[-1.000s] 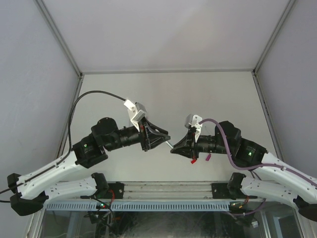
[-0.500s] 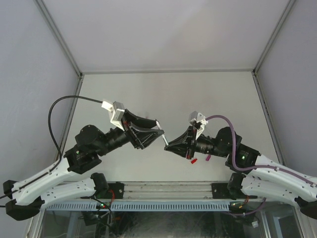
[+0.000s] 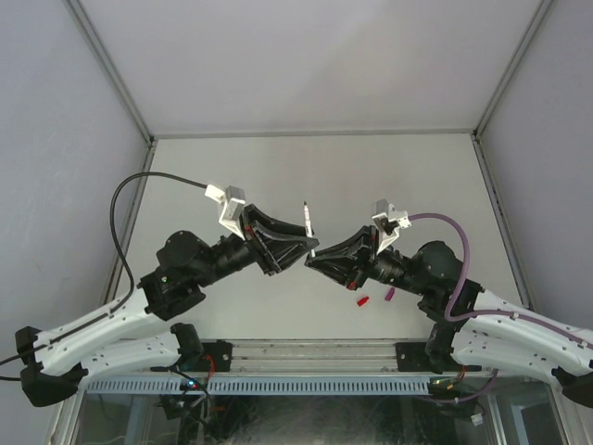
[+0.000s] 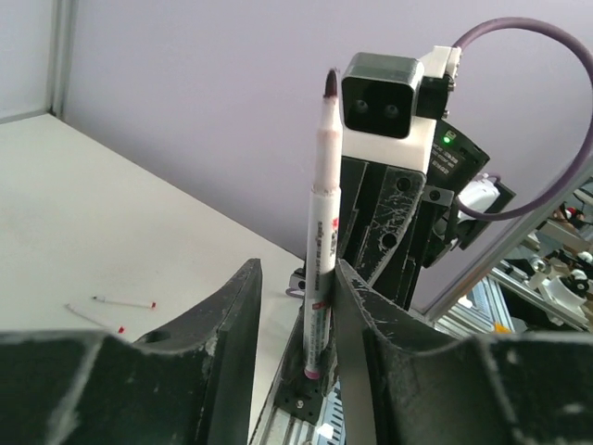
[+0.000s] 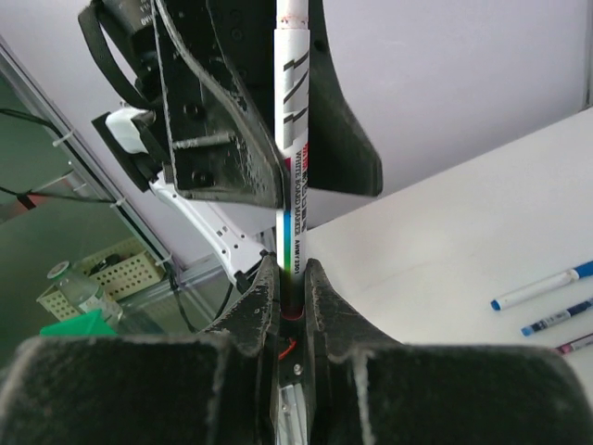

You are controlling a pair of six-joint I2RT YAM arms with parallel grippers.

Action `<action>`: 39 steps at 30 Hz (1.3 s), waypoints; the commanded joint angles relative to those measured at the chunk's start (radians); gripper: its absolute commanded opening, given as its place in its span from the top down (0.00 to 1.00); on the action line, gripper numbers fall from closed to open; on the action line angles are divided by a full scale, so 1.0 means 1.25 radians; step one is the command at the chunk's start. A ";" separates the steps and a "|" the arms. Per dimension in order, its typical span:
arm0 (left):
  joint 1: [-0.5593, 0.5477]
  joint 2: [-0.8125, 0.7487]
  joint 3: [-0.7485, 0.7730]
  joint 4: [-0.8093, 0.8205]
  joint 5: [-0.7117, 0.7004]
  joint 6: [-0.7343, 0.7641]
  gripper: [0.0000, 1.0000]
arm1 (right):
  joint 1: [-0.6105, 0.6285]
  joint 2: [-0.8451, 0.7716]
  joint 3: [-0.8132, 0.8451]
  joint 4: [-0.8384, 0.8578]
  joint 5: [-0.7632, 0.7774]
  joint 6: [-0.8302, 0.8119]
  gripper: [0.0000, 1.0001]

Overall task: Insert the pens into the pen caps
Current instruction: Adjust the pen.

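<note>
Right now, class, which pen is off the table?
The pen clamped upright in the right pincer; the other pens lie flat on the table.

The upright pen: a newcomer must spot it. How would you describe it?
Above the table, left gripper and right gripper meet tip to tip. The pen stands between, its base clamped by the right, uncapped dark tip up; the other pens lie flat.

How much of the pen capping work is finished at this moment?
Done: nothing I can confirm; the pens lying on the table are too small to judge. In hand: the right gripper clamps one pen, tip bare, standing between the open left gripper fingers. Remaining: a red cap and a magenta cap lie loose.
</note>
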 commanded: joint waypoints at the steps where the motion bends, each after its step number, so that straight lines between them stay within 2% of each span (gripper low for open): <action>1: 0.000 0.007 -0.018 0.088 0.058 -0.023 0.62 | 0.008 -0.011 0.006 0.083 0.025 0.012 1.00; 8: 0.000 0.016 -0.018 0.092 0.063 -0.025 0.71 | 0.008 -0.005 0.006 0.091 0.025 0.017 1.00; 17: 0.000 0.034 -0.010 0.095 0.070 -0.030 0.75 | 0.008 0.000 0.006 0.097 0.019 0.022 1.00; 22: 0.001 0.037 -0.003 0.085 0.064 -0.030 0.98 | 0.008 -0.001 0.006 0.091 0.025 0.015 1.00; 25: 0.000 0.033 0.003 0.057 0.046 -0.019 1.00 | 0.008 -0.004 0.006 0.077 0.040 0.010 0.99; 27: 0.001 0.029 0.009 0.033 0.035 -0.007 1.00 | 0.008 -0.006 0.006 0.064 0.049 0.006 0.92; 29: 0.000 0.028 0.020 -0.001 0.025 0.007 1.00 | 0.009 -0.010 0.006 0.047 0.058 0.002 0.81; 32: 0.004 0.041 0.063 -0.090 0.013 0.042 1.00 | 0.008 -0.024 0.006 0.003 0.080 -0.015 0.68; 39: 0.065 0.098 0.132 -0.271 0.013 0.059 1.00 | 0.008 -0.080 0.006 -0.176 0.238 -0.046 0.54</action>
